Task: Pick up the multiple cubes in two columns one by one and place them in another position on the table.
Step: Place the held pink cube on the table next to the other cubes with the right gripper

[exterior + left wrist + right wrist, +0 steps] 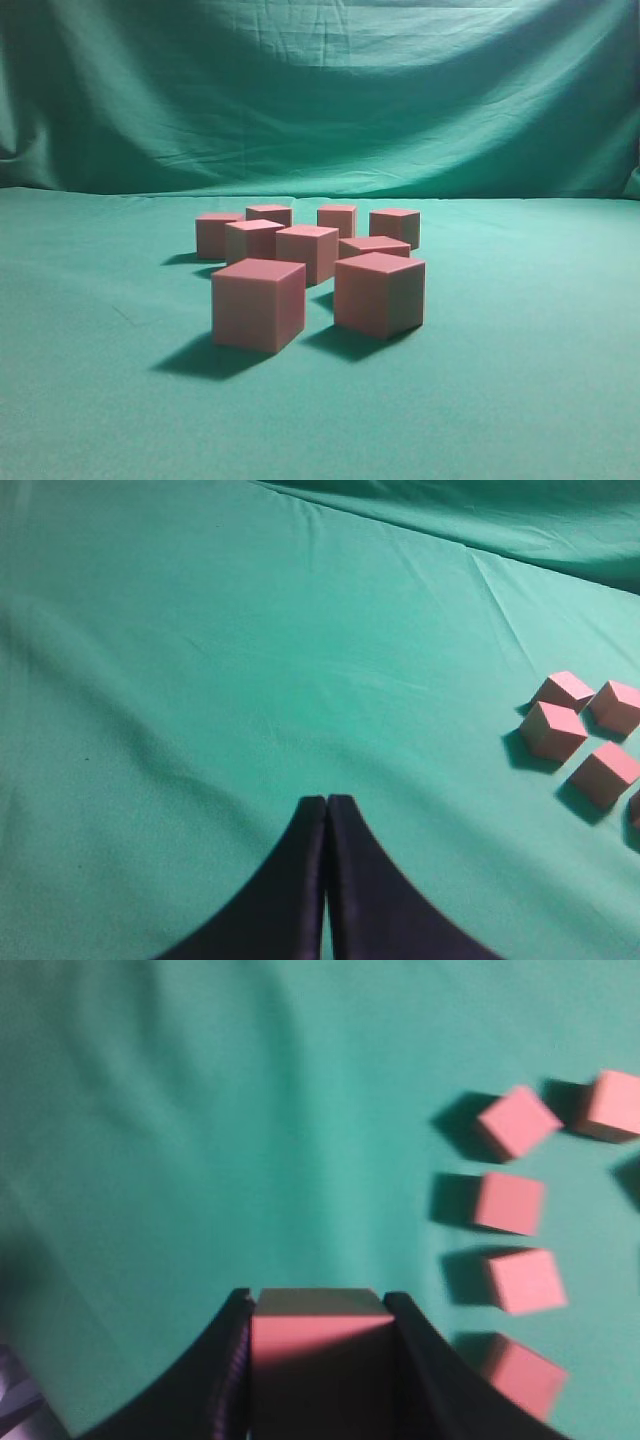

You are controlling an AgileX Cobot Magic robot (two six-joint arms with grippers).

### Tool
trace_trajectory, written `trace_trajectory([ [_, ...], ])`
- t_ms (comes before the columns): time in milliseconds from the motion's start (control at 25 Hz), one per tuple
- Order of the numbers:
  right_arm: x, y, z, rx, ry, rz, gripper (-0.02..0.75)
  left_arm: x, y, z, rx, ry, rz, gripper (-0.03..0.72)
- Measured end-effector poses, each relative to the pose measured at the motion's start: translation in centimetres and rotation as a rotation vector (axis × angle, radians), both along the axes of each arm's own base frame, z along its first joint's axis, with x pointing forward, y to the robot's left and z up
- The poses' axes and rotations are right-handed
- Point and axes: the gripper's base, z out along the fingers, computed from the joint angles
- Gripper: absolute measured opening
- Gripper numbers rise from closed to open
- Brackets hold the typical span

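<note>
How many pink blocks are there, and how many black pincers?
Pink cubes: 10 (9 on the table, 1 in the right pincer)
Black pincers: 2 (right pincer, left pincer)
Total: 12

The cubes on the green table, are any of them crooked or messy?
Yes. The cubes don't make two tidy columns: the front right cube is twisted compared with the front left cube. None looks broken.
</note>
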Motion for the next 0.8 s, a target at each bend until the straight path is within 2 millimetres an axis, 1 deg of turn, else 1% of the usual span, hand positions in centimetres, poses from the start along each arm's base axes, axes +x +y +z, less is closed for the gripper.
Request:
trace_trajectory([
  [160, -2.2, 2.0, -2.9, 0.020, -0.018, 0.068, 0.258, 0.0, 0.0, 0.0, 0.000, 0.000, 0.000, 0.000],
  [280, -2.6, 2.8, -5.4, -0.002, -0.014, 0.086, 0.258, 0.0, 0.0, 0.0, 0.000, 0.000, 0.000, 0.000],
  [440, -1.9, 3.8, -9.3, -0.095, 0.029, 0.093, 0.258, 0.0, 0.0, 0.0, 0.000, 0.000, 0.000, 0.000],
  [600, -1.1, 4.6, -12.8, -0.172, 0.039, 0.102, 0.258, 0.0, 0.0, 0.0, 0.000, 0.000, 0.000, 0.000],
  [640, -0.9, 4.6, -13.4, -0.190, 0.032, 0.100, 0.258, 0.0, 0.0, 0.0, 0.000, 0.000, 0.000, 0.000],
  [680, -0.9, 4.6, -13.4, -0.190, 0.032, 0.100, 0.258, 0.0, 0.0, 0.0, 0.000, 0.000, 0.000, 0.000],
  [800, -0.3, 4.7, -15.0, -0.242, 0.005, 0.086, 0.258, 0.0, 0.0, 0.0, 0.000, 0.000, 0.000, 0.000],
])
